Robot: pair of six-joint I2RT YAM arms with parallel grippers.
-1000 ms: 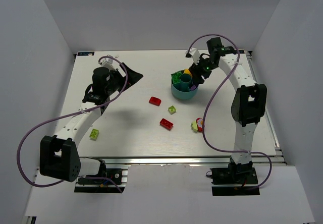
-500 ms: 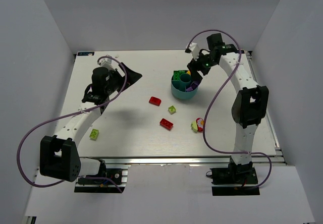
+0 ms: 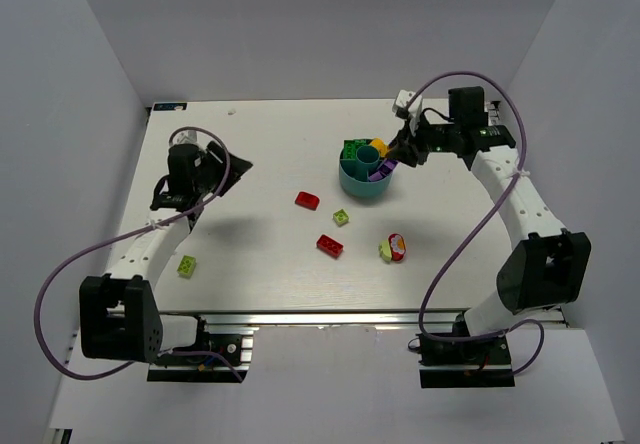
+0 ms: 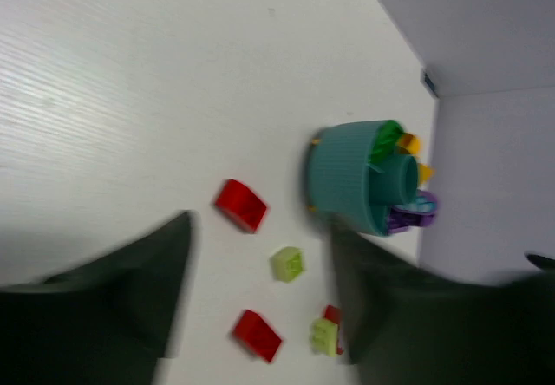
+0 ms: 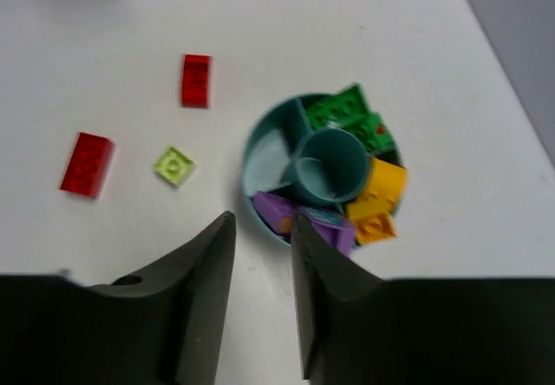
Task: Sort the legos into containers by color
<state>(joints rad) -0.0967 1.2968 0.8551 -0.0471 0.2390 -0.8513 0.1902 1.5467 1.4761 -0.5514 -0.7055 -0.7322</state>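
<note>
The teal bowl (image 3: 352, 182) stands right of the table's middle, holding green (image 5: 347, 112), yellow and orange (image 5: 380, 199) and purple legos (image 5: 299, 216) in separate wedges. One wedge (image 5: 264, 158) is bare. On the table lie two red bricks (image 3: 307, 200) (image 3: 330, 246), a lime brick (image 3: 341, 217), a lime-and-red cluster (image 3: 392, 248) and a lime brick (image 3: 186, 264) near the left arm. My right gripper (image 3: 398, 151) (image 5: 262, 218) hovers beside the bowl's right rim, jaws narrowly apart and empty. My left gripper (image 3: 232, 167) (image 4: 258, 229) hangs at the left, open and empty.
White walls close the table in on the left, back and right. The right arm's purple cable (image 3: 455, 254) loops over the table's right side. The left arm's cable (image 3: 70, 264) hangs off the left edge.
The right gripper rose at the bowl's right side, and its jaws narrowed. The left gripper pulled back to the left and its jaws also narrowed.
</note>
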